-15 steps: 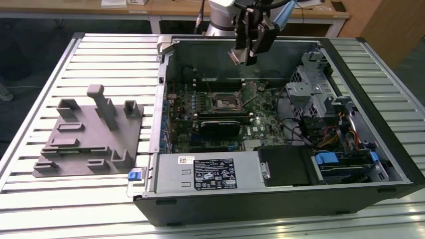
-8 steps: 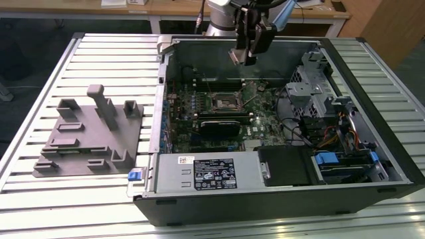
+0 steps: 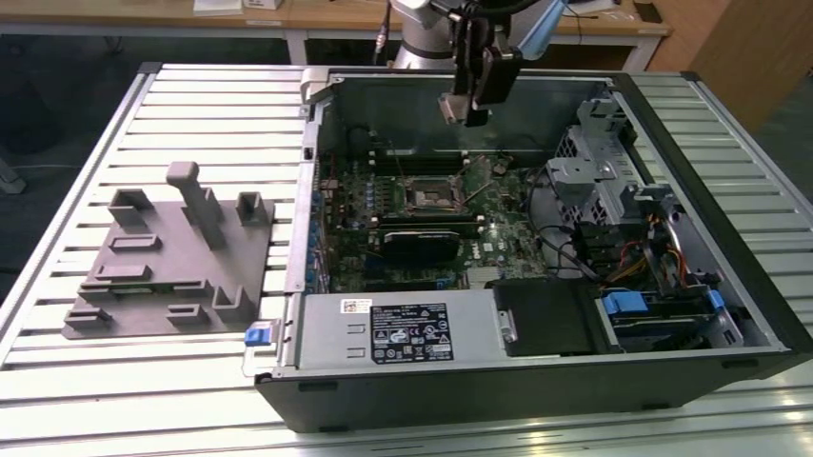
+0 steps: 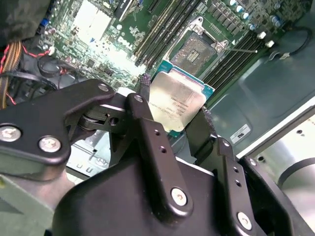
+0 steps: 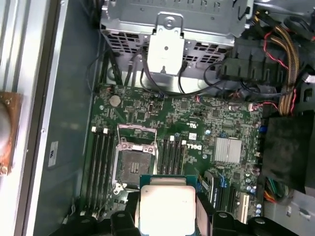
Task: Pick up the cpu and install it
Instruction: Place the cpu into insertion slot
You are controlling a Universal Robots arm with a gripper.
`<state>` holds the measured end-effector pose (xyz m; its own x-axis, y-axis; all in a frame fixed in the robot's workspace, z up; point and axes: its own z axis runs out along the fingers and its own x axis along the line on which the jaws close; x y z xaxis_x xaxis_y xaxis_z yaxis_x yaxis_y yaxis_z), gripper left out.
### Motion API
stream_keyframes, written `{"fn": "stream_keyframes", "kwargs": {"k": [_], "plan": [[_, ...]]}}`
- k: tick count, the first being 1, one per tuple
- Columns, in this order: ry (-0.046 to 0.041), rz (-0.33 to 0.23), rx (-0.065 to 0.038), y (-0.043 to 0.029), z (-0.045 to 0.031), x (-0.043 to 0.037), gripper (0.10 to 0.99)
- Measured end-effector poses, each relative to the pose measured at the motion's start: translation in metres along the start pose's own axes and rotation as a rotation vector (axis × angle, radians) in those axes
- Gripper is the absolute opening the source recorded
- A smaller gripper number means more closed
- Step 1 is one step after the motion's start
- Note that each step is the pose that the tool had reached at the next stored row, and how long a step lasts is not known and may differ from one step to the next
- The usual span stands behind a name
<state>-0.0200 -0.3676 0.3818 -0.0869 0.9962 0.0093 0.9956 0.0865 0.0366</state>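
My gripper (image 3: 465, 109) hangs above the far part of the open computer case (image 3: 292, 286), shut on the cpu (image 4: 176, 102), a flat square chip with a silvery top and a pale rim. In both wrist views the black fingers (image 4: 147, 125) clamp two opposite edges of the cpu (image 5: 166, 206). Below it on the green motherboard (image 5: 197, 118) lies the dark square socket (image 5: 132, 164) with its metal frame swung open. In the exterior view the socket (image 3: 429, 195) sits lower than the gripper, near the board's middle.
A grey fixture (image 3: 171, 262) with upright pegs lies on the slatted table (image 3: 76, 143) at the exterior view's left. Inside the case are a silver box with a white label (image 3: 394, 328), drive cages (image 3: 597, 162), bundled cables (image 5: 280, 44) and memory slots (image 5: 101, 157).
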Motion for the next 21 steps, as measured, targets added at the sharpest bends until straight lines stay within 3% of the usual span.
{"fn": "stream_keyframes", "kwargs": {"k": [5, 9, 13, 14, 21], "plan": [[-0.0031, 0.078, -0.001, 0.0, 0.0009, 0.0003, 0.541], [-0.004, 0.108, -0.001, 0.0001, 0.0014, 0.0018, 0.541], [-0.0028, 0.082, -0.001, 0.0002, 0.0029, 0.0039, 0.541], [-0.0013, 0.03, -0.002, -0.0001, 0.0081, 0.005, 0.541], [-0.0009, 0.027, -0.003, 0.0002, 0.0215, 0.0145, 0.541]]}}
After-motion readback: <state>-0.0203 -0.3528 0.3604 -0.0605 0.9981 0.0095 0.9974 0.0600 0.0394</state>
